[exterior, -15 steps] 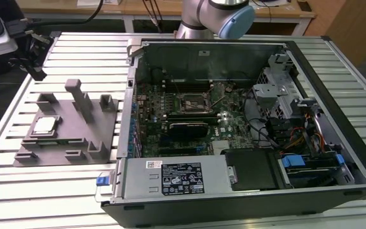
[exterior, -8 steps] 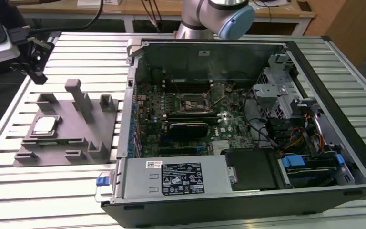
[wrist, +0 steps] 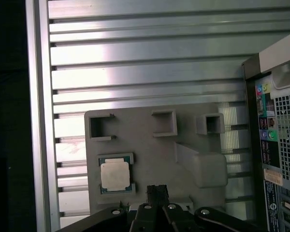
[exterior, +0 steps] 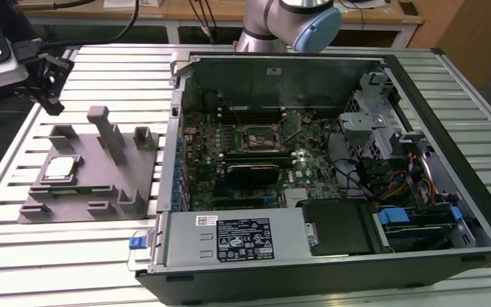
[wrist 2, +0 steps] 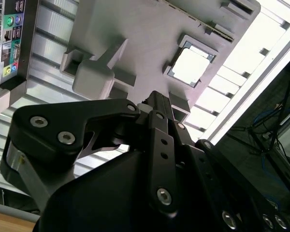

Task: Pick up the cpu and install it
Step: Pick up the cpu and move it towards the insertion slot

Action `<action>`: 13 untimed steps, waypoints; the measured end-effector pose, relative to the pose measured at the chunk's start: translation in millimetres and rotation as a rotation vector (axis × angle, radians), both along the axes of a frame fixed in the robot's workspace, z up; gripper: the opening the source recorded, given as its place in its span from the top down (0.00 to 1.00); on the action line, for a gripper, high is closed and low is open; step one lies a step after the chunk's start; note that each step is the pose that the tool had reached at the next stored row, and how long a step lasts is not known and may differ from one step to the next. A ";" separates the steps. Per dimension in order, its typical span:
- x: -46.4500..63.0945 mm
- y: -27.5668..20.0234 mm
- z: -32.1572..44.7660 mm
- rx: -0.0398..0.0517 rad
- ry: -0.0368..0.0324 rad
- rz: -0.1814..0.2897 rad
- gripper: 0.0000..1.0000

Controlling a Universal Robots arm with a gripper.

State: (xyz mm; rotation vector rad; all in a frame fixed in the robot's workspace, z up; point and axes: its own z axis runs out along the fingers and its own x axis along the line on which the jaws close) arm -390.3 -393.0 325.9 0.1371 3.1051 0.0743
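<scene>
One tool (wrist: pixel 157 190), pinched shut and empty, hovers clear of the cpu (wrist: pixel 115 174).

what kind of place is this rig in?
Likely a robotics lab bench for PC assembly: an open computer case on a slotted aluminium table, with a grey fixture plate holding the cpu.

Silvery cpu (exterior: pixel 59 168) (wrist 2: pixel 191 66) (wrist: pixel 115 175) flat (untouched) in fixture recess
</scene>
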 end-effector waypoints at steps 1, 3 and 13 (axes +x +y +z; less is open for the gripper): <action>-0.2 0.0 -0.3 0.0000 -0.0001 0.000 0.89; -0.8 0.1 -0.9 0.0000 0.0000 0.000 0.89; -4.1 0.0 -6.3 0.0000 0.0001 0.000 0.89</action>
